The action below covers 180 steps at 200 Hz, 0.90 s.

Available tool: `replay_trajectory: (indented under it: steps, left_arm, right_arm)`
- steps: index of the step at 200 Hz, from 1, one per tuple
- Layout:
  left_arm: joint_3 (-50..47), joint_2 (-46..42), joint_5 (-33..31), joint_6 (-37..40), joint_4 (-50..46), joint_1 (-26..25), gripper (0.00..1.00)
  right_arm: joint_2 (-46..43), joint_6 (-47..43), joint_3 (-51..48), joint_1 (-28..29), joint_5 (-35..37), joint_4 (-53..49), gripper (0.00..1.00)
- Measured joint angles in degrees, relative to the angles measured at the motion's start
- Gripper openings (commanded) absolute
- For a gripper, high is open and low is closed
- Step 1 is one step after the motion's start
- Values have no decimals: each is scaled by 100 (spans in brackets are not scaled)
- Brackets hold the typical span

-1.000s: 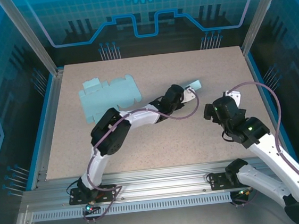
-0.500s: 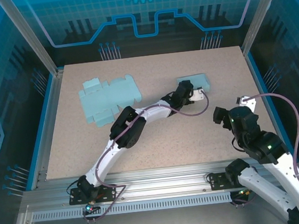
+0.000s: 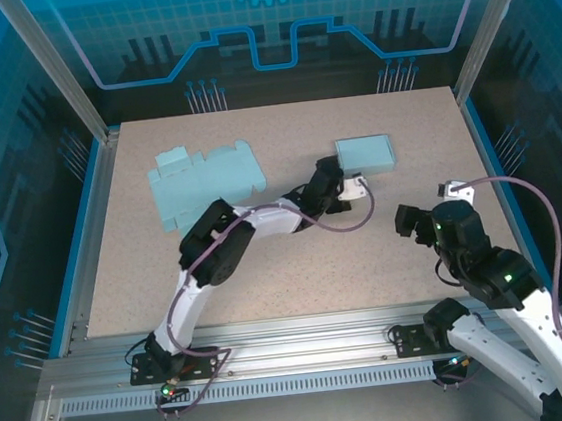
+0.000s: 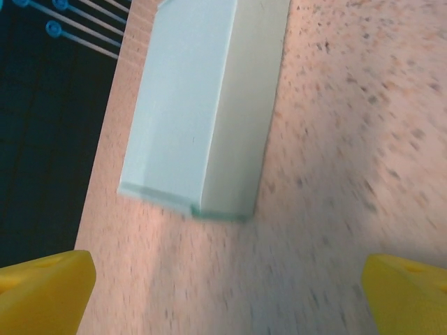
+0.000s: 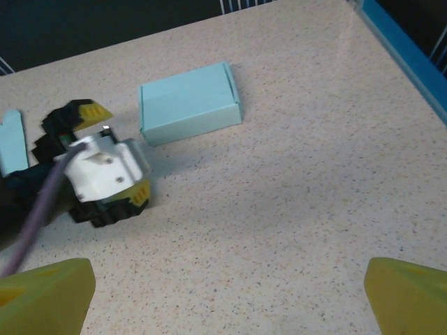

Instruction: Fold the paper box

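Note:
A folded pale-blue paper box (image 3: 364, 152) lies closed on the table at the back right, with nothing touching it. In the left wrist view the box (image 4: 202, 105) sits just ahead of my left gripper (image 4: 223, 300), whose yellow fingers stand wide apart with only bare table between them. From above, the left gripper (image 3: 343, 182) is a short way to the near-left of the box. My right gripper (image 5: 227, 300) is open over bare table, looking at the box (image 5: 188, 103) and the left gripper (image 5: 115, 152). From above, the right gripper (image 3: 413, 222) hovers at the near right.
A flat, unfolded pale-blue box blank (image 3: 206, 183) lies at the back left; its edge (image 5: 12, 139) shows in the right wrist view. The speckled tabletop (image 3: 297, 269) has a blue rim (image 5: 405, 56) on its right side. Purple cables trail from both wrists.
The left gripper opened, let go of the box and drew back toward the near-left. The box now lies flat on the table. The right arm pulled back toward the near right.

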Motion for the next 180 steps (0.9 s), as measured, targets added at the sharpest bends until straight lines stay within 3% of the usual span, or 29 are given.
replay_trajectory:
  steps: [46,67,85,111,129,180]
  left_arm:
    - [-1364,-1985,-824,-1762,533,302,99]
    - [-1403,-2723,-1027,-3163,-39,1038,99]
    - [-1362,-3101,-837,-4559,-859,2087,97]
    - [-1375,-3082,-28,-6186,-1698,3547,95]
    - [-1381,-2872,463,-6933,-2140,4153,94]
    - [-1025,-1652,1366,-7836,-3060,4472,88]
  right_arm:
    - [688,-20,2,0,-455,321,100]
    - [848,-15,2,0,-660,433,100]
    - [879,-17,2,0,-798,514,100]
    - [874,-17,2,0,-964,640,100]
    - [868,-17,2,0,-1021,669,100]
    - [717,-13,2,0,-1058,669,100]
